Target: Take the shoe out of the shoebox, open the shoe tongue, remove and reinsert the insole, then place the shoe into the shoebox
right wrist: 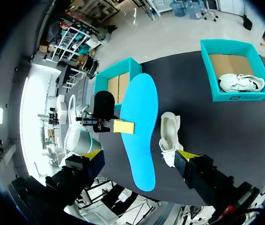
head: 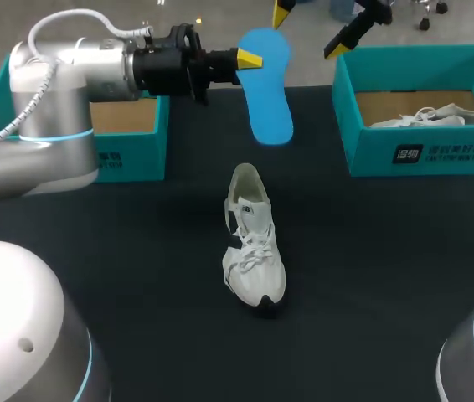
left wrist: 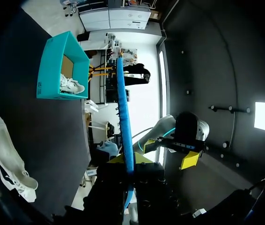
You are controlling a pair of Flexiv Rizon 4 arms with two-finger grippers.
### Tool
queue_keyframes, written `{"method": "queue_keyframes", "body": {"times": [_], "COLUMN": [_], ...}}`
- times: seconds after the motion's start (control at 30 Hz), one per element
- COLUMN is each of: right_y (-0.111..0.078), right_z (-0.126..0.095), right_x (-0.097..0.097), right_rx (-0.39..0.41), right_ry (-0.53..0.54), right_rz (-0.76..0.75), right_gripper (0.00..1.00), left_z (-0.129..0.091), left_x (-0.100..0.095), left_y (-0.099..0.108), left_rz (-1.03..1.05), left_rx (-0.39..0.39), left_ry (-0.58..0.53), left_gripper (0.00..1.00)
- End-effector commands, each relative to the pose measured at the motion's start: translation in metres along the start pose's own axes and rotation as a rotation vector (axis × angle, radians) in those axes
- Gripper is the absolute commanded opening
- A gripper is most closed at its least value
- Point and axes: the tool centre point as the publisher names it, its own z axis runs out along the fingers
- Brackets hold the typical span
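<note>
Here our left tool (head: 249,60) is clamped on the blue insole (head: 269,88), gripping it by one long edge and holding it above the tabletop (head: 388,276) with its flat face towards the head camera. In the left wrist view the insole shows edge-on, running straight out from between the fingers. Our right tool (head: 311,29) hangs farther back, its fingers spread wide with nothing between them, apart from the insole. Below the insole the white shoe (head: 254,247) stands upright on the middle of the tabletop, toe towards us, laces loose. A teal shoebox (head: 128,151) sits at the left under our left arm, showing its cardboard floor. A second teal box (head: 421,142) at the right holds another white shoe (head: 438,115).
</note>
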Motion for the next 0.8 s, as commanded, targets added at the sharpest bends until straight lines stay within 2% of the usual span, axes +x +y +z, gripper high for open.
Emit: {"method": "queue_keyframes", "body": {"times": [0.03, 0.33, 0.37, 0.47, 0.63, 0.8], "right_y": [0.002, 0.002, 0.003, 0.004, 0.005, 0.008], "right_z": [0.003, 0.003, 0.004, 0.006, 0.011, 0.014], "right_x": [-0.006, -0.006, -0.009, -0.020, -0.035, -0.043], "right_rx": [0.004, 0.004, -0.012, -0.010, -0.015, -0.091], "right_ry": [0.285, 0.285, 0.350, 0.443, 0.514, 0.626], "right_rz": [-0.002, -0.002, 0.033, 0.070, 0.065, 0.019], "right_gripper": [1.00, 1.00, 1.00, 1.00, 1.00, 1.00], "left_z": [-0.002, 0.000, -0.001, -0.005, -0.006, -0.006], "left_x": [0.001, 0.004, 0.006, 0.011, 0.018, 0.018], "left_y": [0.002, 0.002, 0.002, 0.003, 0.007, 0.006], "left_rz": [0.001, 0.012, 0.014, 0.021, 0.029, 0.017], "left_rx": [0.000, -0.007, -0.007, -0.004, -0.014, -0.019], "left_ry": [-0.005, -0.003, -0.004, -0.002, 0.010, 0.026], "left_gripper": [0.00, 0.00, 0.00, 0.00, 0.00, 0.00]}}
